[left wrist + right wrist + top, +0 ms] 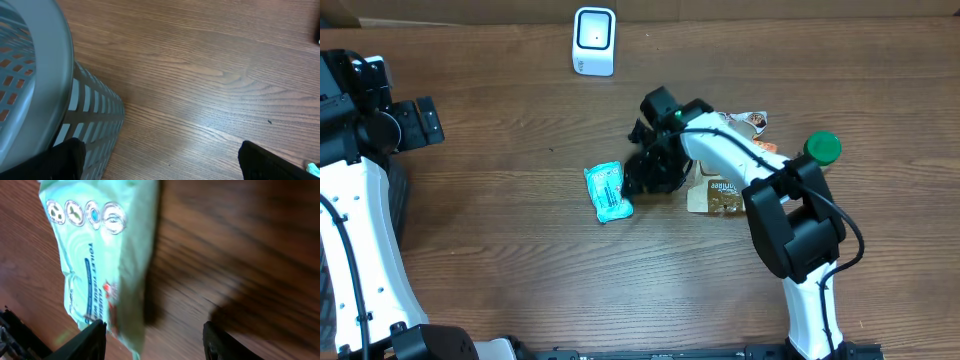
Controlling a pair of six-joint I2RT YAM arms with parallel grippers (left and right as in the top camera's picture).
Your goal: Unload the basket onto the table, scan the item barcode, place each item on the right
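Right wrist view: right claw parted, gripping nothing, above wipes packet; left claw spread wide, empty.

We see a brown wooden surface carrying a white scanner, a mint-green wipes pack, a brown snack packet and a green-capped bottle.

Wipes packet centre; scanner behind it; pouch to its right; bottle further right.

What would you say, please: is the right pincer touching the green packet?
Cannot tell: in the right wrist view a fingertip overlaps the packet's edge, hiding contact or gap.
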